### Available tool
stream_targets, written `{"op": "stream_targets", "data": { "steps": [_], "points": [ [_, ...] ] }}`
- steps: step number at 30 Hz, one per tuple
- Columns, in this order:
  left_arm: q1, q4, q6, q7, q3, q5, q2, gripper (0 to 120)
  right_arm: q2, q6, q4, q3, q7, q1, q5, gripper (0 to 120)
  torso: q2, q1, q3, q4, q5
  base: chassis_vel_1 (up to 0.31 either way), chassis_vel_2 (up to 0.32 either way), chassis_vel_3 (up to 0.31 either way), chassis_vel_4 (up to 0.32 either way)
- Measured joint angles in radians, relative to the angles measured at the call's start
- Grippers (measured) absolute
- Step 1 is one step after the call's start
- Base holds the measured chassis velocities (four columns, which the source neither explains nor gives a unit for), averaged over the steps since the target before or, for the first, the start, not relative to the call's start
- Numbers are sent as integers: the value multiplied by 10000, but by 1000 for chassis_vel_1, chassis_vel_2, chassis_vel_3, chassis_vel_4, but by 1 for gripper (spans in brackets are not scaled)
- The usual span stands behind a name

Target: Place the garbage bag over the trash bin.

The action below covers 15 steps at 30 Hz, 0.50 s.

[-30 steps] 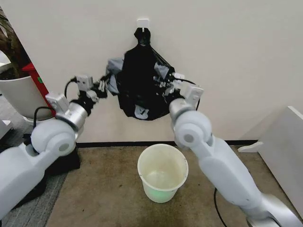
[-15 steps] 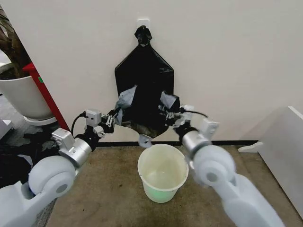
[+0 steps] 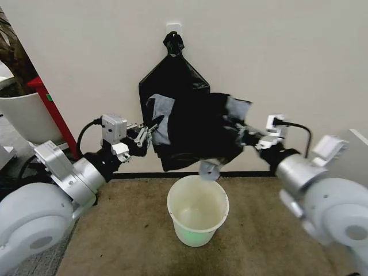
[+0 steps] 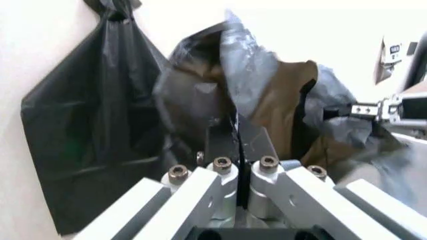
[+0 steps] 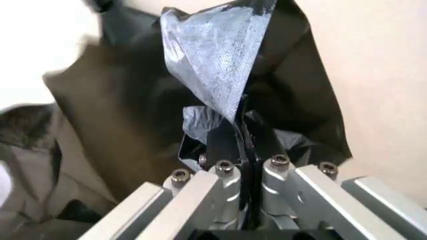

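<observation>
Your left gripper (image 3: pixel 150 134) is pinched tight on one side of the garbage bag (image 3: pixel 198 138), at the greyish stretched rim, and your right gripper (image 3: pixel 246 137) is clamped just as firmly on the opposite side; both wrist views show the fingers closed flat with film squeezed between them. You hold the two grips at about the same height, spread sideways, so the bag's mouth runs as a line from left to right across the wall, in front of the knotted bundle of bags (image 3: pixel 172 77) hanging from the wall hook (image 3: pixel 173 27). The bag hangs below that line, its lowest crumpled corner dangling just above the rim of the trash bin (image 3: pixel 197 210), which stands on the carpet (image 3: pixel 126 230) beneath. What matters for you is this: the bin sits below the grips and somewhat toward the robot, roughly between your two hands, neither arm plainly nearer. My judgement is that the mouth needs to open front to back as well, since stretched one way only it looks more like a slit than a ring.
</observation>
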State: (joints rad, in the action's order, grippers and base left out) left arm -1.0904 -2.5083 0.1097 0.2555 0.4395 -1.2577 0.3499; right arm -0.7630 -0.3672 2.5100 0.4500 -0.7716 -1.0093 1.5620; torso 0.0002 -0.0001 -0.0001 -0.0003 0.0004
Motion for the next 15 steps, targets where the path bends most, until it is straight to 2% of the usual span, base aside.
{"op": "stream_targets", "data": {
  "steps": [3, 8, 9, 12, 13, 15],
  "points": [
    [-7, 19, 29, -133, -333, -8, 117, 0, 308, -60, -29, 918, -487, -121, 925, 0, -1, 0, 0, 5, -5, 0, 0, 0, 0],
    [332, 37, 30, -430, -697, -36, 105, 0, 719, -120, -45, 1638, -644, -88, 2368, 0, -2, 0, 1, 3, -2, 0, 0, 0, 0],
    [582, 45, -17, -830, -818, -91, -41, 0, 1083, -84, -52, 2112, -442, 11, 3324, 0, -2, 0, 1, 4, -2, 0, 0, 0, 0],
    [1090, 51, -141, -1403, -912, -225, -272, 0, 1750, -218, -58, 2957, 551, 143, 4698, 0, -2, 0, 0, 3, -3, 0, 0, 0, 0],
    [1090, 51, -141, -1403, -912, -225, -272, 0, 1750, -218, -58, 2957, 551, 143, 4698, 0, -2, 0, 0, 3, -3, 0, 0, 0, 0],
    [1474, 54, -184, -1615, -976, -371, -411, 0, 2214, -239, -49, 3284, 867, 283, 5429, 0, -2, 0, 0, 3, 1, 0, 0, 0, 0]
  ]
}}
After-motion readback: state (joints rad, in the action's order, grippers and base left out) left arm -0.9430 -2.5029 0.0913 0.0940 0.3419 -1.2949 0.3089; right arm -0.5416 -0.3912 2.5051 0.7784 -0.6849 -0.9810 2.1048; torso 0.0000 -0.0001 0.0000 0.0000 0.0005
